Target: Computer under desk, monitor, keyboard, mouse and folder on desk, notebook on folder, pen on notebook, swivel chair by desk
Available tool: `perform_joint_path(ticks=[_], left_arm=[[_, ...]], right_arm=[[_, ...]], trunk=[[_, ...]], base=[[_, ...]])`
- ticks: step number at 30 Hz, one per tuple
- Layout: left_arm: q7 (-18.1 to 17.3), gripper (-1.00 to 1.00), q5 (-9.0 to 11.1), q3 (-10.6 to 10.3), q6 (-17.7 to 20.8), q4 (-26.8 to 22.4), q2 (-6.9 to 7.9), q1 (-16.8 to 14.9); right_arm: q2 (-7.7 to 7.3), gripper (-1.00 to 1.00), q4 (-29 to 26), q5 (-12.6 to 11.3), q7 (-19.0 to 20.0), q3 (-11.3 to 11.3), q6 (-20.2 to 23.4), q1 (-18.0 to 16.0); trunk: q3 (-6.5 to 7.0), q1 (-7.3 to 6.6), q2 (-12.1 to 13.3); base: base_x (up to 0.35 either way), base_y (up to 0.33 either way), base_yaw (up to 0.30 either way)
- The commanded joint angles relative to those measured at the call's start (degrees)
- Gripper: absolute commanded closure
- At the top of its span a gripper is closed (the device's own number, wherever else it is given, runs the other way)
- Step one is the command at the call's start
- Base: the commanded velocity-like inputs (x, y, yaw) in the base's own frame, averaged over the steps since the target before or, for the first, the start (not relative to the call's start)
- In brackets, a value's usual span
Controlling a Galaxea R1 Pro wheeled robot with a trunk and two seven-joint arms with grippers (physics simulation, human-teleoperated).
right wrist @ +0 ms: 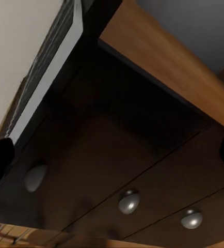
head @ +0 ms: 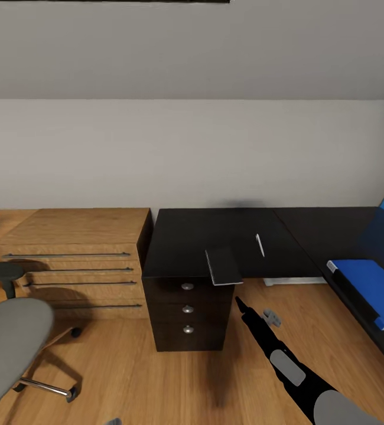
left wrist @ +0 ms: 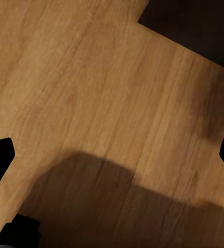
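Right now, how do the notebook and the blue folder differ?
The notebook is small and grey, hanging over the front edge of the black top above the drawers; the folder is larger, bright blue, lying fully on the desk to the right. Both are flat rectangles on black surfaces.

The notebook [head: 224,265] overhangs the desk [head: 186,236] edge — the folder [head: 372,289] lies well apart.

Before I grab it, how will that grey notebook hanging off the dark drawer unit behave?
The notebook overhangs the drawer unit front edge, so a nudge may tip it off. It looks thin and flat, probably light and a bit flexible. Its overhang should give the right gripper an edge to pinch.
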Motion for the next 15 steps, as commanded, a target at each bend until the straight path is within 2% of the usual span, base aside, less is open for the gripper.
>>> perform_joint_path(ticks=[1,4,15], left_arm=[[0.2,-1.0,0.6,-0.3,-0.3,0.0,0.05,0.0],[0.2,-1.0,0.6,-0.3,-0.3,0.0,0.05,0.0],[0.2,-1.0,0.6,-0.3,-0.3,0.1,0.05,0.0]], right_arm=[[-0.06,-1.0,0.0,-0.6,0.2,0.5,-0.3,-0.1],[-0.05,-1.0,0.0,-0.6,0.4,0.5,-0.3,-0.1],[-0.01,-1.0,0.1,-0.7,0.4,0.5,-0.3,-0.1]], trunk=[[0.14,-0.23,0.4],[0.67,-0.89,1.6],[0.67,-0.89,1.6]], base=[[0.0,0.0,0.0],[0.0,0.0,0.0],[0.0,0.0,0.0]])
